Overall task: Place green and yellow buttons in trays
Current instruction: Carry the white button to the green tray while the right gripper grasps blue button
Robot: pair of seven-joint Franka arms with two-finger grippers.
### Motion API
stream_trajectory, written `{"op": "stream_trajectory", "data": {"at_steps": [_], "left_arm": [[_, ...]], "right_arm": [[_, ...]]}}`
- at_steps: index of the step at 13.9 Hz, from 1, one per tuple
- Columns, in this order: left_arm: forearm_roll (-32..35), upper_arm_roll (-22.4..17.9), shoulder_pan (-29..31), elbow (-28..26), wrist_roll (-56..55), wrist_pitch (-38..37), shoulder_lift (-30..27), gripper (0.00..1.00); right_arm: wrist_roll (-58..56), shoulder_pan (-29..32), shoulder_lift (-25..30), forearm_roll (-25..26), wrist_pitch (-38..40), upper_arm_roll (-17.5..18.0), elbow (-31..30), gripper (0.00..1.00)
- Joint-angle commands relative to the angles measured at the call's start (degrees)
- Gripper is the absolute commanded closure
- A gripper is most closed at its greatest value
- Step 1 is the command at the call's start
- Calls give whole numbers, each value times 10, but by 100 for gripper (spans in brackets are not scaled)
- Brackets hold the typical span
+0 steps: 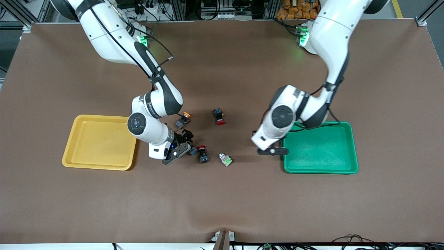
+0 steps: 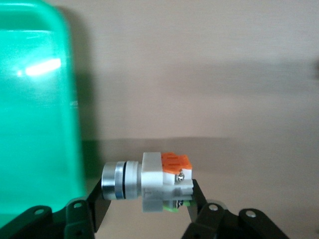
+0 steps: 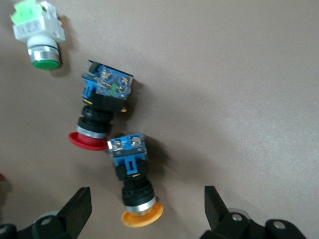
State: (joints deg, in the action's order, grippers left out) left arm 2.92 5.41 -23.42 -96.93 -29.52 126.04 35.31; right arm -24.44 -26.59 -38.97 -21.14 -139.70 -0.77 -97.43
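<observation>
My left gripper (image 1: 273, 151) (image 2: 147, 191) is shut on a whitish-grey button (image 2: 152, 177) with a silver ring. It holds the button over the table mat just beside the green tray (image 1: 322, 149) (image 2: 35, 124). My right gripper (image 1: 183, 146) (image 3: 147, 204) is open, low over a yellow-capped button (image 3: 133, 186) (image 1: 193, 151) that lies between its fingers. A second yellow-capped button (image 1: 183, 119) lies farther from the front camera. A whitish-grey button with a green face (image 1: 225, 159) (image 3: 40, 37) lies mid-table. The yellow tray (image 1: 99, 142) is beside the right gripper.
A red-capped switch (image 1: 202, 153) (image 3: 99, 107) lies right beside the yellow-capped button under my right gripper. Another red-capped switch (image 1: 219, 116) lies mid-table, farther from the front camera. The brown mat covers the table.
</observation>
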Motion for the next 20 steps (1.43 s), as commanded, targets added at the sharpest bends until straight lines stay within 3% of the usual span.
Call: {"op": "stream_trajectory", "data": {"at_steps": [1,6,8,12,14,15,17,18,20], "left_arm": [[22,5,36,-53,0,4,-44,91],[28,5,65,-74,3,6,-55,89],[60,5,70,-89,3,23,-49,87],[63,7,96,-98,9,35,-43,77],[64,7,96,-98,10,40,-36,69],[64,7,97,-98,10,46,-30,66],[64,7,98,-98,10,55,-22,48],[64,7,99,-98,10,56,-21,34],[64,7,100,-97,11,56,-21,0]], "right_arm": [[-10,-8,-5,6,-8,-4,-1,0],[-4,-22,-16,5,-37,-4,-1,4],[-4,-24,-20,4,-49,-4,-2,10],[-4,-27,-24,4,-52,-4,-3,23],[-4,-28,-24,4,-51,-4,-7,41],[-4,-29,-23,4,-52,-4,-12,58],[-4,-28,-23,4,-51,-3,-18,87],[-3,-27,-23,4,-44,-4,-17,96],[-1,-26,-16,4,-41,-4,-18,100]]}}
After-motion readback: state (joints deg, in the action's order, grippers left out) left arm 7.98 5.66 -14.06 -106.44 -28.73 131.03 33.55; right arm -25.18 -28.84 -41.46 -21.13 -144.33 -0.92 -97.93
